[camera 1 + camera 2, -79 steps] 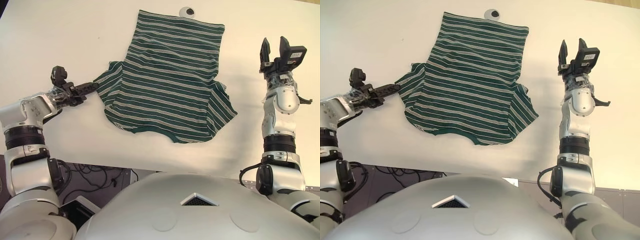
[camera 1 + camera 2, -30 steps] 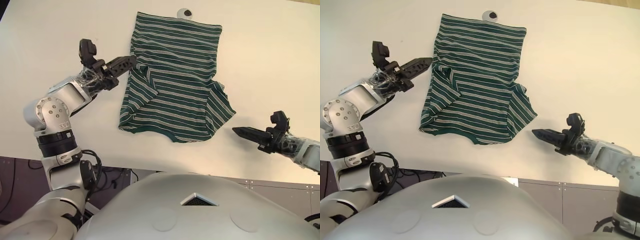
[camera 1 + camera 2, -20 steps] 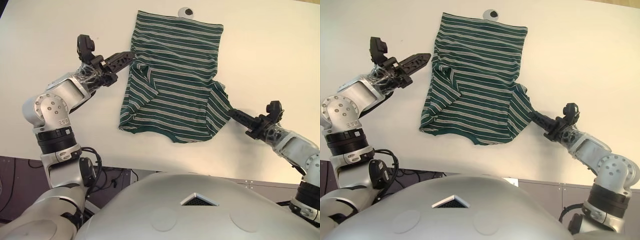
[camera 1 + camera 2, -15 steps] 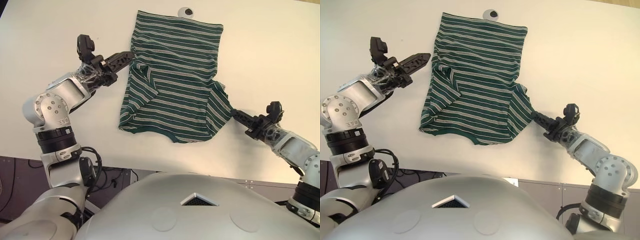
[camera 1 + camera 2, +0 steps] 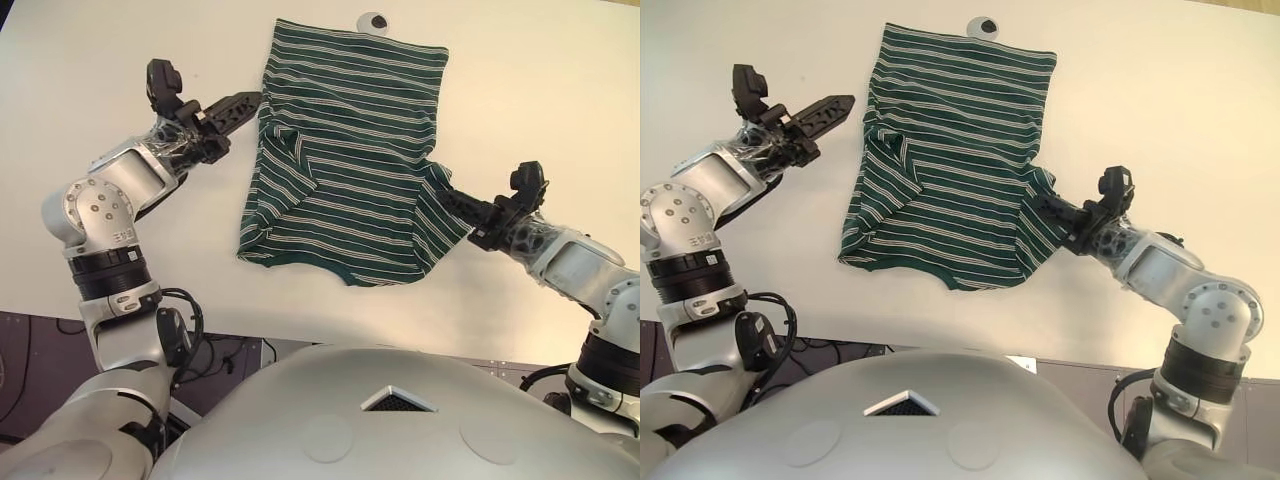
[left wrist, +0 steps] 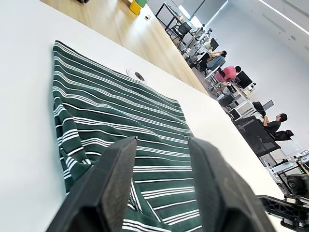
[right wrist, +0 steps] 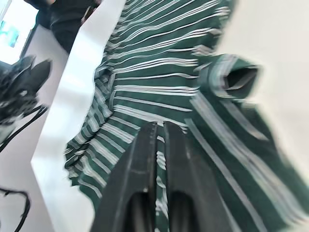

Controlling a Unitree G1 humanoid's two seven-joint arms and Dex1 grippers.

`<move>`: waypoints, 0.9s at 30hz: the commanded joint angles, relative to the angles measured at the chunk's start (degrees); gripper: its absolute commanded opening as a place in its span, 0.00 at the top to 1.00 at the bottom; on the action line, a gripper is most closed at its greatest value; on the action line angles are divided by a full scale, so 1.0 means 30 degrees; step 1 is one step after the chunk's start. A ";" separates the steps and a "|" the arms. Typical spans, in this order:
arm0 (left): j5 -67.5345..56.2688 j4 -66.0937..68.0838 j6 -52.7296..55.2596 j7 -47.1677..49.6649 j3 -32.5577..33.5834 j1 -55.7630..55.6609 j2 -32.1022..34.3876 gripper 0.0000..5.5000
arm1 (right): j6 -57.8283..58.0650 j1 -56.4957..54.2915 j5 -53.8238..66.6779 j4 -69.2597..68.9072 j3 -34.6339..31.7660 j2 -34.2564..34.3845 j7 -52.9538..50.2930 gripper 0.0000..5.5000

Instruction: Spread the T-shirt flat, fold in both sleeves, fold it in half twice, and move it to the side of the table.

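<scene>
Dark-green, white-striped T-shirt (image 5: 350,150): lay mid white table (image 5: 100,40), left sleeve folded in | left gripper (image 5: 252,99): over table left of middle, fingers spread, empty | right gripper (image 5: 447,196): right of middle at sleeve, fingers together, hold unclear

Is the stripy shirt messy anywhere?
Yes. The T-shirt isn't flat: the sleeve on the robot's right is bunched into a lump at the right gripper, and wrinkles cross its left edge.
</scene>
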 commanded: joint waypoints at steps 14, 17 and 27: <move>0.0469 0.0374 -0.0359 0.0172 -0.0310 0.0034 0.0266 0.65 | -0.1086 0.3096 -0.4357 0.1217 0.0298 -0.1074 0.4161 0.73; 0.0521 0.0557 -0.0396 0.0048 -0.0297 -0.0048 0.0466 0.65 | -0.1018 0.3218 -0.4273 0.0938 0.0385 -0.0859 0.4077 0.82; 0.0603 0.0934 -0.0504 -0.0004 -0.0265 -0.0181 0.0646 0.65 | -0.1017 0.3008 -0.4280 0.0758 0.0452 -0.0420 0.3938 1.00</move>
